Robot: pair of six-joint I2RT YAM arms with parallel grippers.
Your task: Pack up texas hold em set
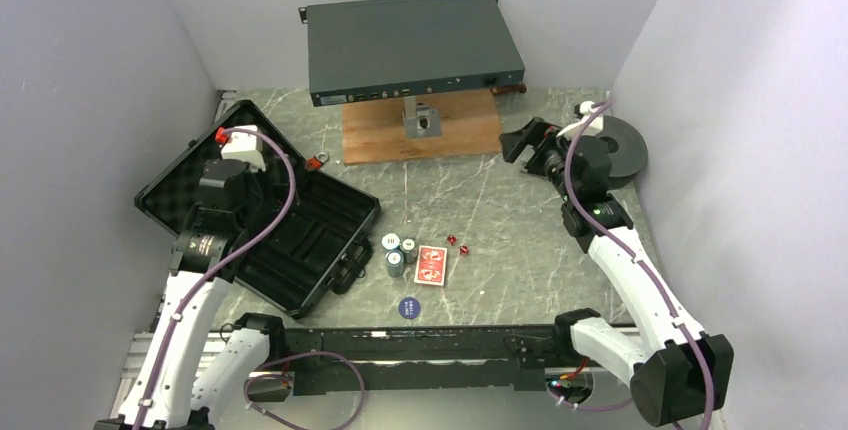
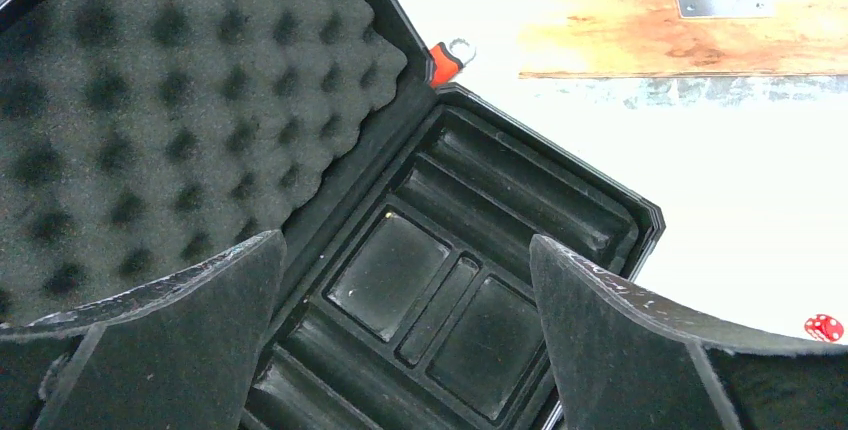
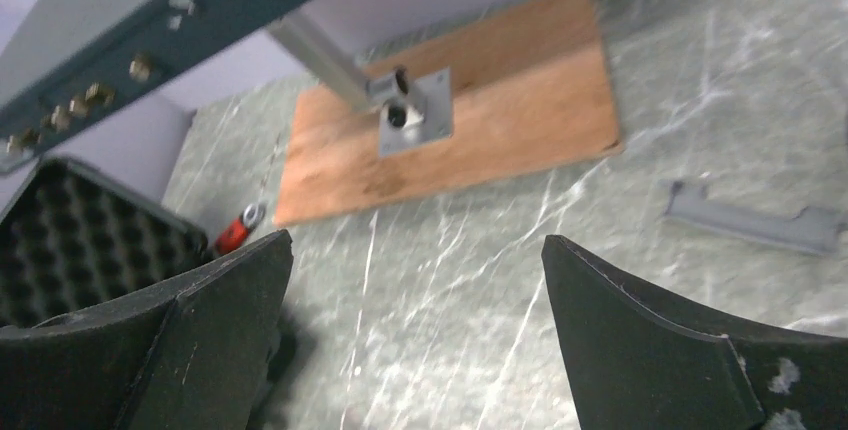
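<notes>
The black briefcase (image 1: 300, 240) lies open at the left, with its egg-crate foam lid (image 1: 185, 195) folded back. My left gripper (image 1: 245, 172) hangs open and empty above it. In the left wrist view it (image 2: 405, 290) frames the moulded tray (image 2: 470, 250), which holds nothing, and the foam (image 2: 170, 100). Three teal-and-white chip stacks (image 1: 397, 252), the red-backed card deck (image 1: 431, 265), two red dice (image 1: 457, 245) and the blue disc (image 1: 409, 307) lie on the table right of the case. One die (image 2: 824, 327) shows in the left wrist view. My right gripper (image 1: 522, 142) (image 3: 415, 290) is open and empty above the table at the back right.
The grey rack box (image 1: 410, 45) stands on a post over a wooden board (image 1: 420, 135) at the back. A dark grey spool (image 1: 620, 150) lies by the right wall. A red clip (image 1: 315, 161) lies by the case's far corner. A grey bracket (image 3: 750, 222) lies on the table.
</notes>
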